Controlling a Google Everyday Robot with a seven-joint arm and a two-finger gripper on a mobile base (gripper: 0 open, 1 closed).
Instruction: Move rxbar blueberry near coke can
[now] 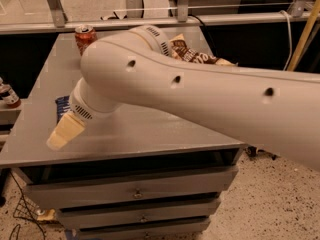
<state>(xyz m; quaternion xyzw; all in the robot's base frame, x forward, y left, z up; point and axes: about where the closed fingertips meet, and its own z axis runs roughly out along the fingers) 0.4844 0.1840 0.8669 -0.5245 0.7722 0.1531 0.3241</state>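
Observation:
The coke can (pixel 85 36) stands upright at the table's far left corner, its lower part hidden by my arm. The rxbar blueberry (pixel 61 105) lies flat near the table's left edge; only a dark blue sliver shows beside my wrist. My gripper (pixel 64 132) shows as a cream-coloured tip over the front left of the table, just in front of the bar. My large white arm crosses the view from the right and hides much of the tabletop.
A brown and cream chip bag (pixel 194 55) lies at the back right, partly behind the arm. A small dark bottle with a red label (pixel 8 96) stands on a lower surface left of the grey table (pixel 150 134). Drawers (pixel 135 191) sit under the tabletop.

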